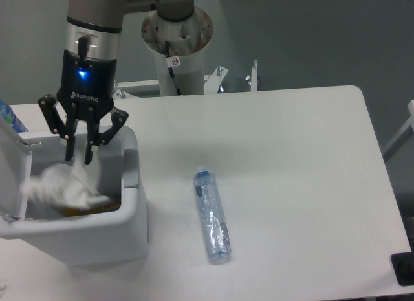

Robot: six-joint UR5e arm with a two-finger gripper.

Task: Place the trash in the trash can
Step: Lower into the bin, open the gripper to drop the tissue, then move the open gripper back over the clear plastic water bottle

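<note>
Trash comes in two pieces here. Your crumpled white wrapper (65, 186) sits blurred inside the large white plastic rectangular trash can (132, 210) at the near left, just under the two-finger black gripper (79, 157), whose fingers stand spread apart with the wrapper's top end still between them. The wrapper looks released and dropping, though the blur keeps you from telling whether it has settled on the orange and yellow item (97, 207) at the bottom.

Your long clear plastic bottle with the bluish cap and label (212, 215) lies flat on the white table (304, 165), right of the can and well apart from it.

Watch these risks:
- The fingertips hang inside the can's opening, about midway between its left and right walls; a sideways move before lifting could knock or drag the can.
- The wrapper could cling to a finger and ride back out.
- The bottle is round and smooth, so an off-centre pinch could make it roll or squirt away across the table.
- Carried crosswise, its length could catch the rim.
</note>
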